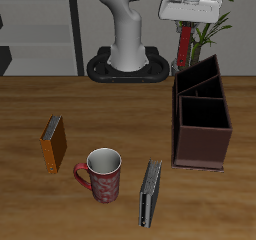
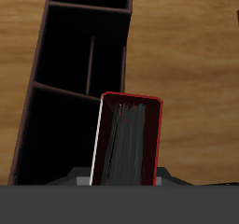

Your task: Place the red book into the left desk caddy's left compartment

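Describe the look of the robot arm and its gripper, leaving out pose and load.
The arm is glossy white with rounded, tube-like segments, rising from a dark, flat base plate. The gripper has a white, boxy body with a grey panel on its face. No cables or markings can be made out. In the wrist view a grey strip of its housing and the dark fingertips show.

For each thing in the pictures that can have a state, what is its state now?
gripper: shut on the red book, raised behind the caddy.
red book: closed, held upright in the air.
left desk caddy: compartments look empty.
mug: upright on the table.
orange-brown book: closed, on the table.
thin dark grey book: closed, on the table.
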